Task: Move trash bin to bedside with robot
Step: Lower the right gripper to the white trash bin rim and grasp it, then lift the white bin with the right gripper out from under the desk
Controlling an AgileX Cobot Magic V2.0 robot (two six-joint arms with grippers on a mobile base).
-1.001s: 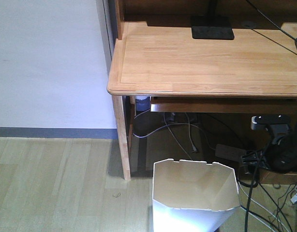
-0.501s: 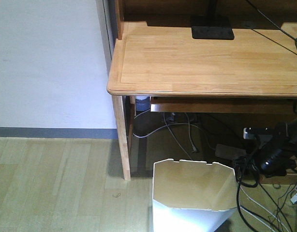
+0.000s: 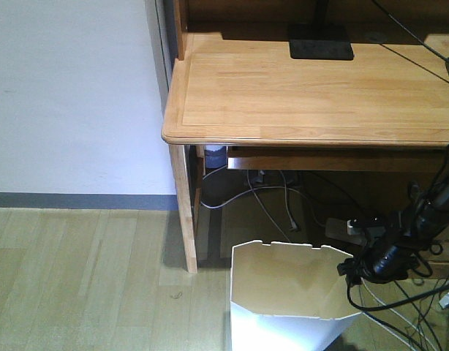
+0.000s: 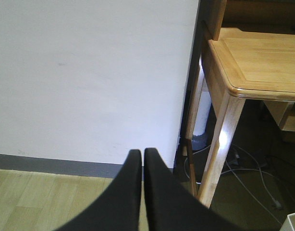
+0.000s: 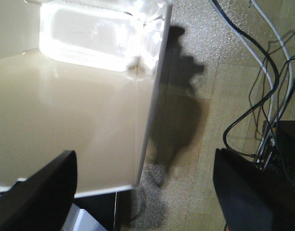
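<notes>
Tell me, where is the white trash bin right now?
In the front view, the trash bin stands on the floor at bottom centre, before the wooden desk and right of its leg, with the right gripper at its rim.

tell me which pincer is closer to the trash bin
Right. The right pincer sits open astride a wall of the trash bin, one finger either side. The left pincer is shut, away from it, facing the white wall.
</notes>
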